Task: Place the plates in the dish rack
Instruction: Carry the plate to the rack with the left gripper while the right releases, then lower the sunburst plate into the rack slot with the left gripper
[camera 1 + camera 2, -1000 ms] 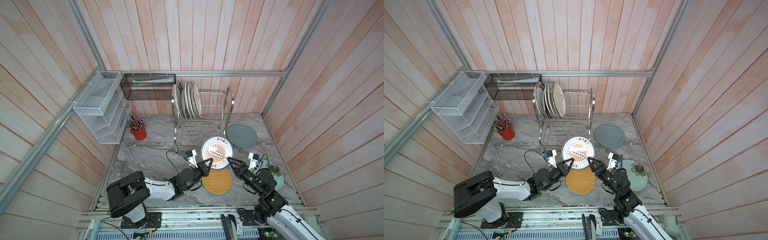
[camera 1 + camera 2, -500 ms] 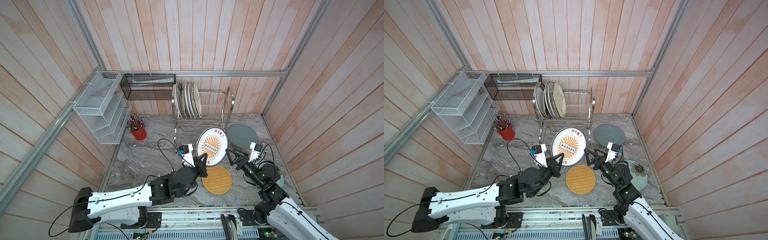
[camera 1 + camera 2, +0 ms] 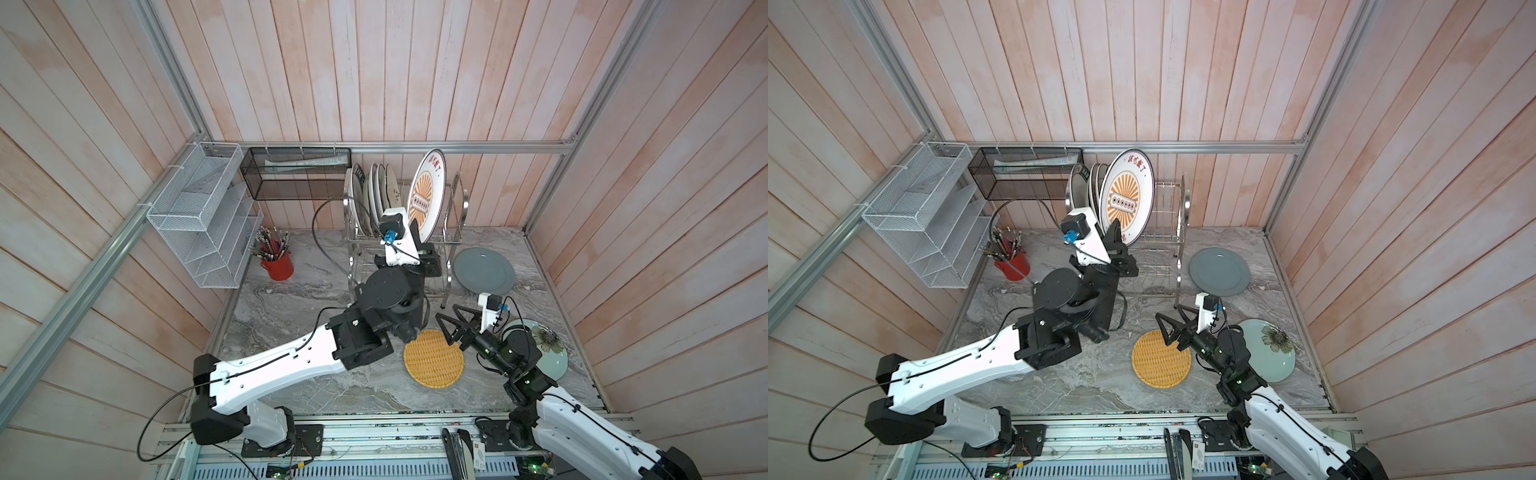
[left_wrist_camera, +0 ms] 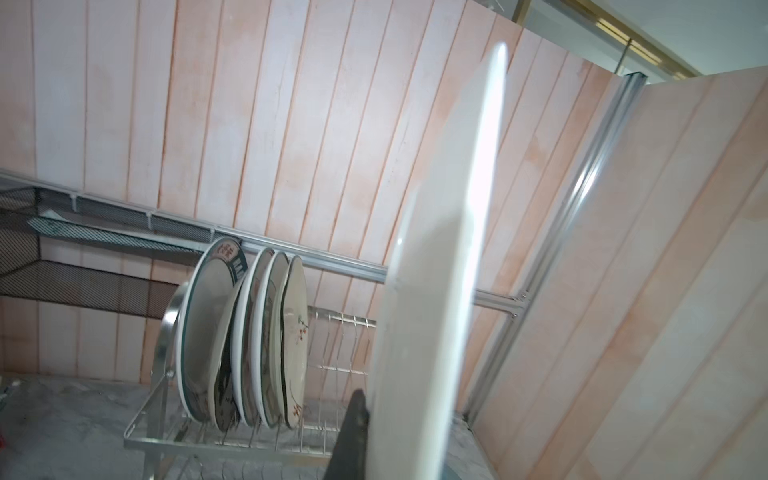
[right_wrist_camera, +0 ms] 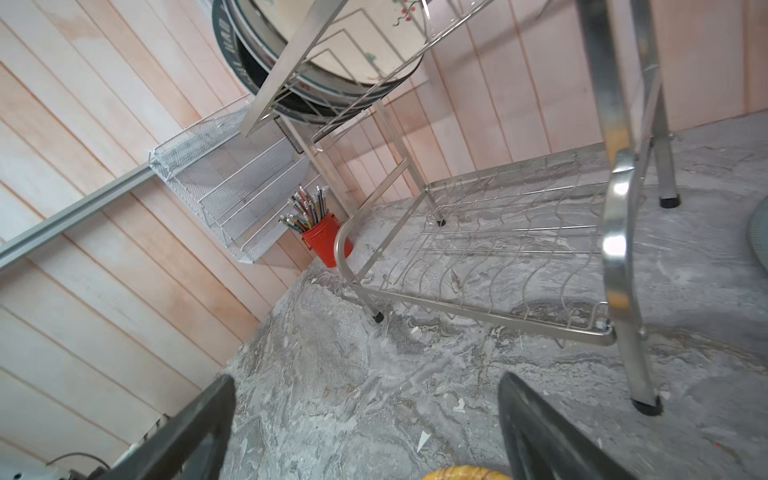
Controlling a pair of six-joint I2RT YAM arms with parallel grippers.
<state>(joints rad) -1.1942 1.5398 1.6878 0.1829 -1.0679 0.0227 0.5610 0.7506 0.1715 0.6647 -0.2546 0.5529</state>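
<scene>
Left wrist view: the sunburst plate [image 4: 432, 311] appears edge-on and blurred. Its printed face is not visible, and its lower part runs off the frame. Only one finger [image 4: 351, 436] of the left pincer [image 3: 1119, 233] shows; the opposite finger is behind the plate.

Both top views: the right arm covers part of the pale teal plate [image 3: 555, 361]. The left arm masks part of the lower tier of the dish rack [image 3: 1185, 203]. The racked plates [image 3: 374, 195] overlap, so their count cannot be confirmed. Plate lettering is too small to read.

Right wrist view: the frame cuts off the yellow woven plate [image 5: 465, 473], the grey-blue plate [image 5: 760, 241] and the finger bases of the right pincer [image 5: 365, 378].
</scene>
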